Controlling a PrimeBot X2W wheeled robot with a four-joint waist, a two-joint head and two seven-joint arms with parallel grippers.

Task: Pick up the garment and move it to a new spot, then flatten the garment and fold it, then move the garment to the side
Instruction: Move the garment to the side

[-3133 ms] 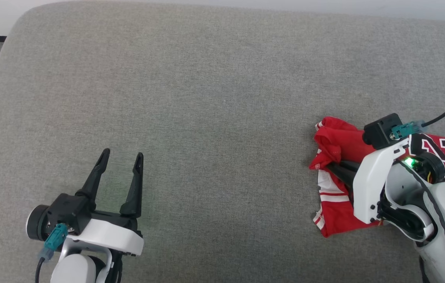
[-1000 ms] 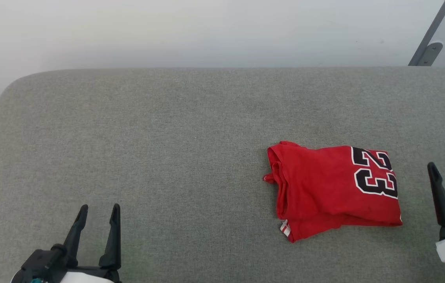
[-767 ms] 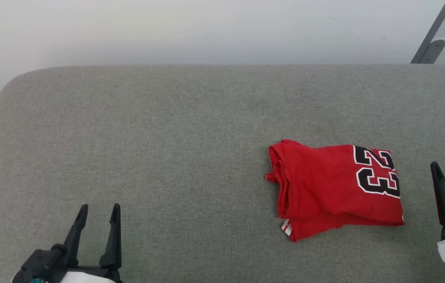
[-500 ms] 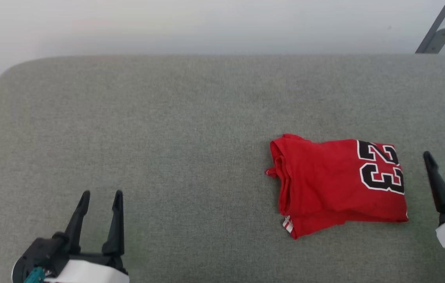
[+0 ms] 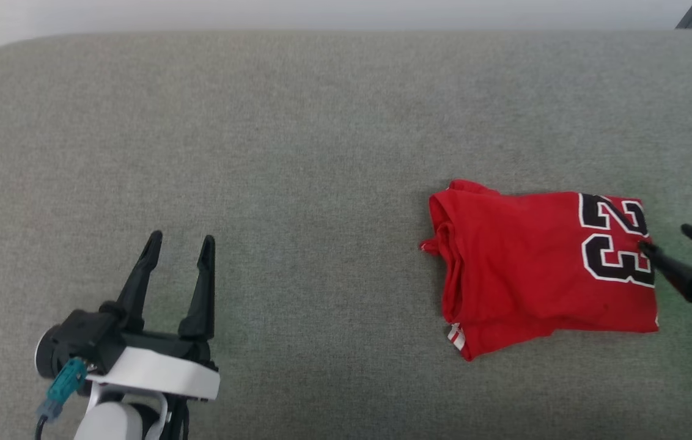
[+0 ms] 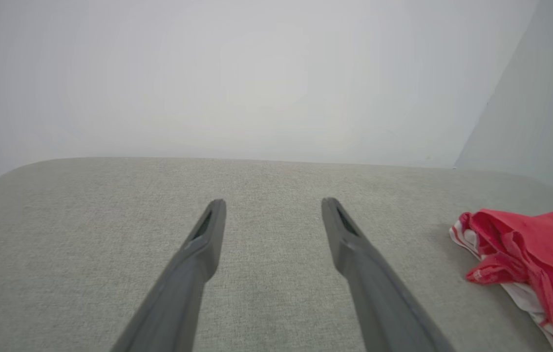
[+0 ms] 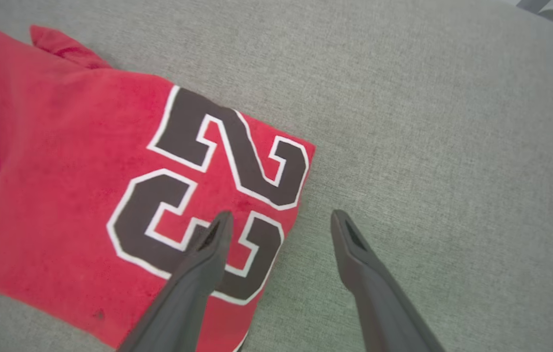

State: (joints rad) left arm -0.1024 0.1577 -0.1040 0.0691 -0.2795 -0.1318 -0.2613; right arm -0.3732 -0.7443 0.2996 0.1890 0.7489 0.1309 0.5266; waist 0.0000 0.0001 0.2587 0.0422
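Our right gripper, fingers spread, straddles the right edge of the folded garment on the grey cushion, one finger over the "23". Our left gripper hangs released, well apart from the garment.

Materials and finishes. The upholstered surface is grey woven cloth, matt, with a fine, slightly rough weave. The garment is soft red knit cloth, matt and lightly creased at its folded edge. Its numerals are a smooth black print outlined in white. On the left gripper and right gripper, the fingers look like dark matt plastic. The wrist shell is smooth white plastic, faintly glossy. The wall is pale, smooth and matt.
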